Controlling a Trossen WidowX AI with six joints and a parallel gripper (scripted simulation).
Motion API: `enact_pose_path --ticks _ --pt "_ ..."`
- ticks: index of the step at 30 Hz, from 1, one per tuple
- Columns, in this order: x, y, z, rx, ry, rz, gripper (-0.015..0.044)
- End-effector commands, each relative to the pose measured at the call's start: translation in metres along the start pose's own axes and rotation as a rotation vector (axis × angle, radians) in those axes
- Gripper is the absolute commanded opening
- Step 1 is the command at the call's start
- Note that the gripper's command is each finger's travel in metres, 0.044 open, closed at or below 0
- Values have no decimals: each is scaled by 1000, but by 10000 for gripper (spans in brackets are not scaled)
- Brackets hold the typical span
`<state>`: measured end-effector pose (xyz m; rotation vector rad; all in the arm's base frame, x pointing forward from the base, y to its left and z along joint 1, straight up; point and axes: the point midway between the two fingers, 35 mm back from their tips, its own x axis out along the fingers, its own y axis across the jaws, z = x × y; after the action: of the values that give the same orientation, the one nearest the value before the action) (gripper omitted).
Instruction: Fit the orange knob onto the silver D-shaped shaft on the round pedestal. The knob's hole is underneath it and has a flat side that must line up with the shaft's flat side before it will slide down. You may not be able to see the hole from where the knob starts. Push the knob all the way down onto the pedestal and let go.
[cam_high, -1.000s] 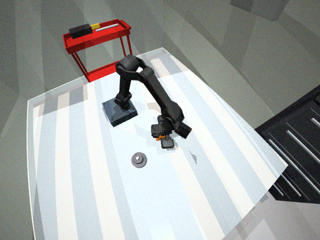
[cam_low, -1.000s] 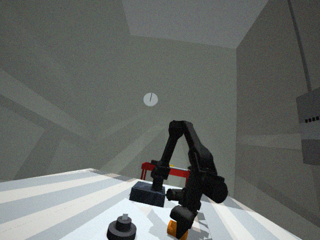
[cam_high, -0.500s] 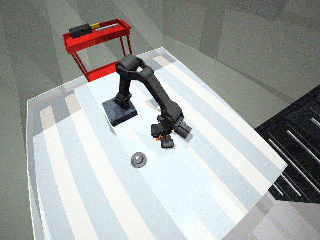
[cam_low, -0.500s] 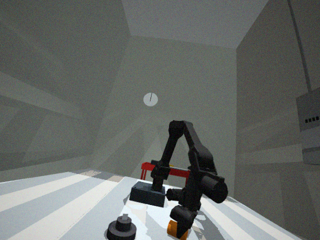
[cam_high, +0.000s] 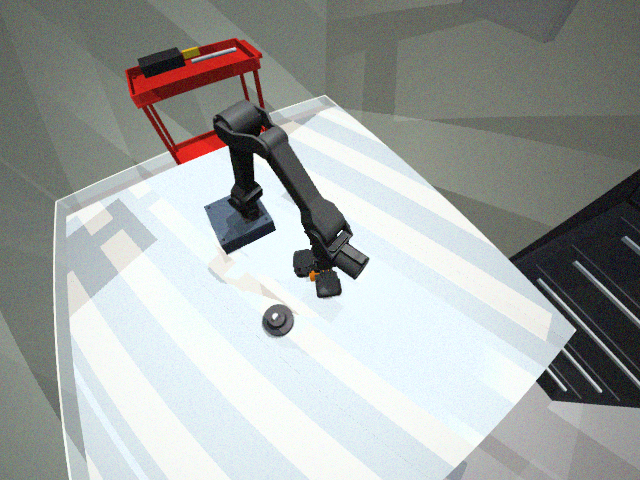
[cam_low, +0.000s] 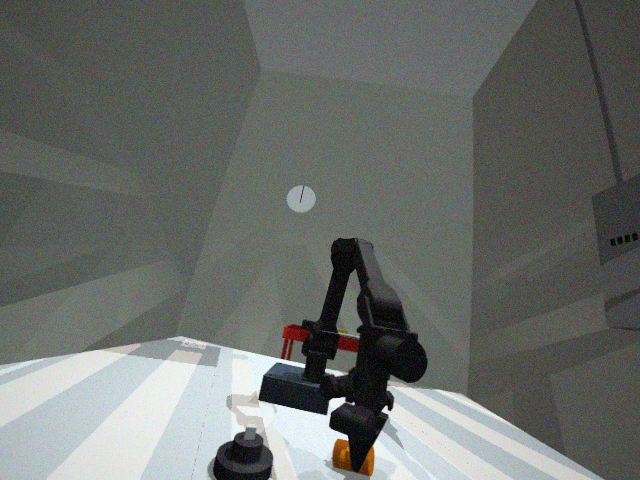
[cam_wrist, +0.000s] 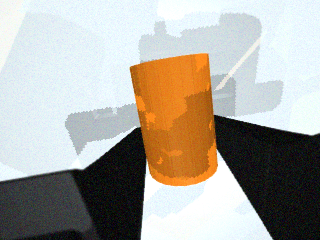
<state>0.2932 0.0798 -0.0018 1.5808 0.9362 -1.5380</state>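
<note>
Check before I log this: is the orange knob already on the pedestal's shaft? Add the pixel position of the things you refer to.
No, the shaft (cam_low: 250, 432) stands bare beside the gripped knob (cam_low: 345, 455) (cam_wrist: 175, 120).

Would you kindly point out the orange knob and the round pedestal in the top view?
orange knob (cam_high: 312, 275): top view, its exposed side.
round pedestal (cam_high: 284, 329): top view, its wide lower disc.

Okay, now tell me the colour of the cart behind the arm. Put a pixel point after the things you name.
Red; the cart (cam_high: 193, 82) (cam_low: 294, 333) shows best in the top view.
</note>
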Motion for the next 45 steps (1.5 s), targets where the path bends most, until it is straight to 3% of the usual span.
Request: enact_pose_path --ticks 1,45 --pt "-3 0 5 -2 79 2 181" --pt "-10 0 50 -4 773 3 181"
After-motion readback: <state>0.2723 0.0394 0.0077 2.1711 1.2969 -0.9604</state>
